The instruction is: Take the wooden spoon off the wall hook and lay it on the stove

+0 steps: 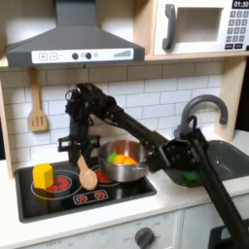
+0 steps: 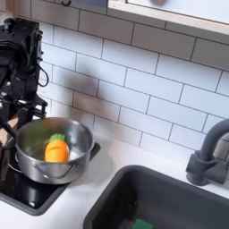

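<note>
Above stove (image 1: 68, 190), arm bent, hand (image 1: 74, 156) gripping wooden spoon (image 1: 87, 175)

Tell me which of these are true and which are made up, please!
1. The wooden spoon lies on the stove. False: the pincer holds it over the stove.
2. The pot is empty. False: there is orange and green food inside it.
3. A spatula hangs on the tiled wall at the first exterior view's left. True.
4. The yellow block sits in the sink. False: it stands on the stove, on the burner at the first exterior view's left.
5. The pincer is lifting the pot. False: it is above the stove beside the pot, holding the spoon's handle.
</note>
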